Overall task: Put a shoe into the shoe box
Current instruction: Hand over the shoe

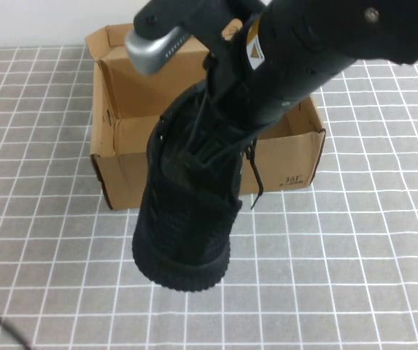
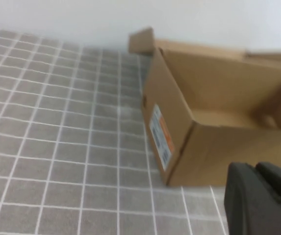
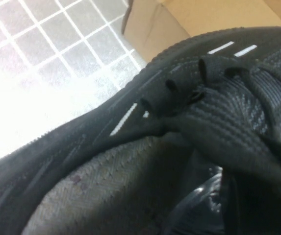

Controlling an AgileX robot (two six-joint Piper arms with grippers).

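Right gripper (image 1: 216,87): clamped on the collar of the shoe (image 1: 187,211), which hangs toe-down beneath it.
Shoe box (image 1: 121,157): open, just beyond the gripper.
Left gripper (image 2: 258,200): parked aside; holding nothing.
Progress: shoe lifted; lowering into box remains.

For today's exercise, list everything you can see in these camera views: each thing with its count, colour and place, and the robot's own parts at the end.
shoe: one, black, lifted above the table, hanging in front of the box.
shoe box: one, brown cardboard, open, at the table's far side.
table: one, grey with a white grid, under everything.
right gripper: one, black, at the shoe's collar, holding the shoe up above the box's front edge.
left gripper: one, black, raised beside the box's end.
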